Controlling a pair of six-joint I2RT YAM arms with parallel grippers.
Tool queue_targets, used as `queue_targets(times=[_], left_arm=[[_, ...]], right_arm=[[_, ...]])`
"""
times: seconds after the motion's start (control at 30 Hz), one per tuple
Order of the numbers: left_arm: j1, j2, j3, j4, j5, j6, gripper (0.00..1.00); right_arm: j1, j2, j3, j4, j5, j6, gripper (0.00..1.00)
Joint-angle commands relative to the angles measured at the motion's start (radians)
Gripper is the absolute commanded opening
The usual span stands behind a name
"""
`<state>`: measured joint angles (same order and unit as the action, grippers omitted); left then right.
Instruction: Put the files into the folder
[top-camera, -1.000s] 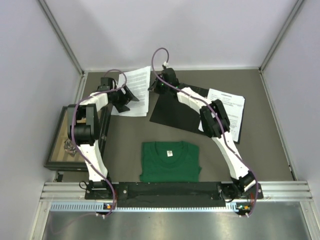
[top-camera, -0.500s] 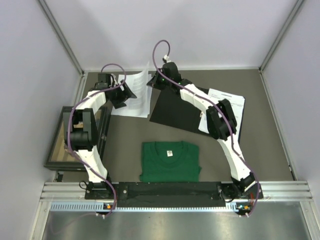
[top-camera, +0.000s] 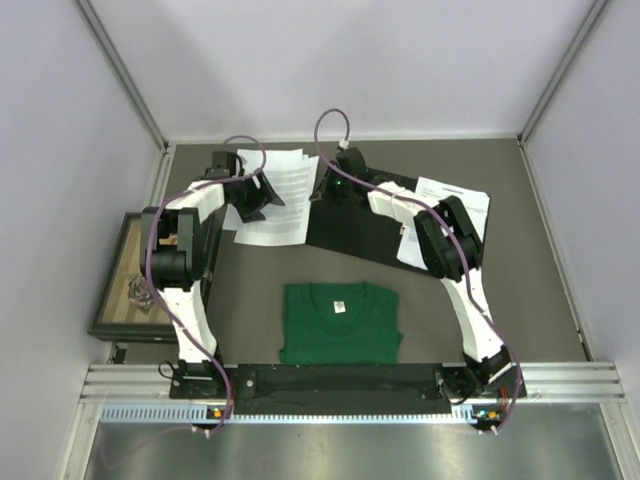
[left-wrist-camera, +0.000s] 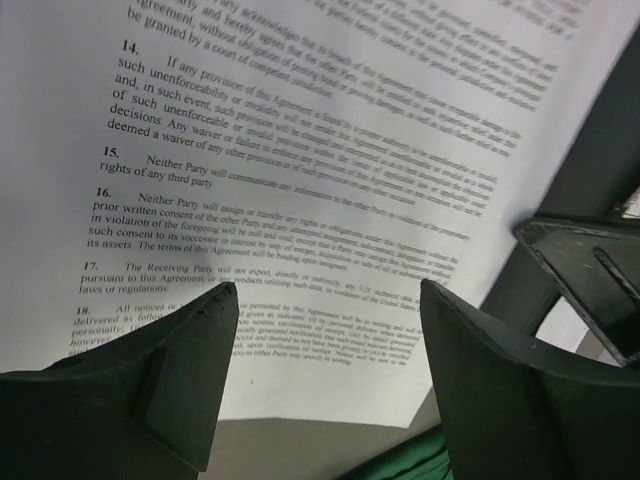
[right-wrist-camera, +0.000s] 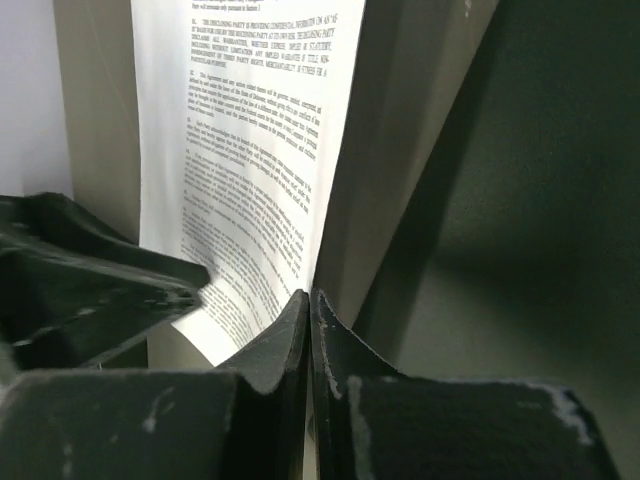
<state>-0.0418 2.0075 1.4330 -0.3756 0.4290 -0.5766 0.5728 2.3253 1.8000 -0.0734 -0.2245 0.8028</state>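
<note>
Evidently poised to take the sheet (left-wrist-camera: 300, 150), the left gripper (left-wrist-camera: 325, 300) hangs open, empty; the right gripper (right-wrist-camera: 308, 295), shut, holds the sheet's edge by the folder (top-camera: 345, 230).

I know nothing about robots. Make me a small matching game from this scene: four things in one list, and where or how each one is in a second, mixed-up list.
Things:
1. T-shirt
2. picture frame
3. left hand
4. right hand

Descriptions:
A. shut, at the far corner of the black folder
B. green, folded, middle of the near side of the table
C. open above a printed sheet
D. at the table's left edge

Pairs: 1-B, 2-D, 3-C, 4-A
</note>
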Motion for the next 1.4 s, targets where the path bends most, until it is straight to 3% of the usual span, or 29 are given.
queue_targets(times=[0.0, 0.2, 0.67, 0.8, 0.9, 0.97, 1.0, 1.03, 1.17, 1.3, 1.37], left_arm=[[-0.003, 0.046, -0.026, 0.021, 0.008, -0.029, 0.77], [-0.010, 0.097, -0.031, 0.018, 0.054, -0.046, 0.72], [-0.015, 0.108, -0.023, 0.014, 0.071, -0.045, 0.72], [-0.020, 0.108, -0.023, 0.018, 0.071, -0.045, 0.72], [-0.024, 0.094, -0.022, 0.017, 0.065, -0.034, 0.73], [-0.029, 0.071, -0.022, 0.020, 0.059, -0.025, 0.75], [-0.032, 0.060, -0.022, 0.021, 0.053, -0.010, 0.76], [-0.035, 0.047, -0.020, 0.021, 0.044, -0.002, 0.78], [-0.055, -0.073, -0.005, 0.020, -0.048, 0.050, 0.83], [-0.066, -0.148, 0.033, 0.015, 0.007, 0.020, 0.84], [-0.076, -0.173, 0.056, 0.017, 0.020, -0.002, 0.84]], right_arm=[[-0.007, -0.063, -0.042, 0.116, -0.048, 0.039, 0.00], [-0.011, -0.035, -0.062, 0.185, -0.065, 0.091, 0.00], [-0.016, 0.028, -0.060, 0.187, -0.078, 0.082, 0.31], [-0.016, 0.040, -0.054, 0.198, -0.091, 0.069, 0.33], [-0.016, 0.051, -0.028, 0.181, -0.093, 0.056, 0.31], [-0.014, 0.060, -0.010, 0.176, -0.098, 0.044, 0.22], [-0.013, 0.060, 0.002, 0.172, -0.096, 0.032, 0.16], [-0.011, 0.057, 0.009, 0.167, -0.096, 0.026, 0.00], [-0.011, -0.042, 0.027, 0.077, -0.062, -0.033, 0.00], [-0.043, -0.249, -0.055, -0.097, -0.009, -0.164, 0.00], [-0.089, -0.322, -0.091, -0.216, -0.064, -0.185, 0.00]])
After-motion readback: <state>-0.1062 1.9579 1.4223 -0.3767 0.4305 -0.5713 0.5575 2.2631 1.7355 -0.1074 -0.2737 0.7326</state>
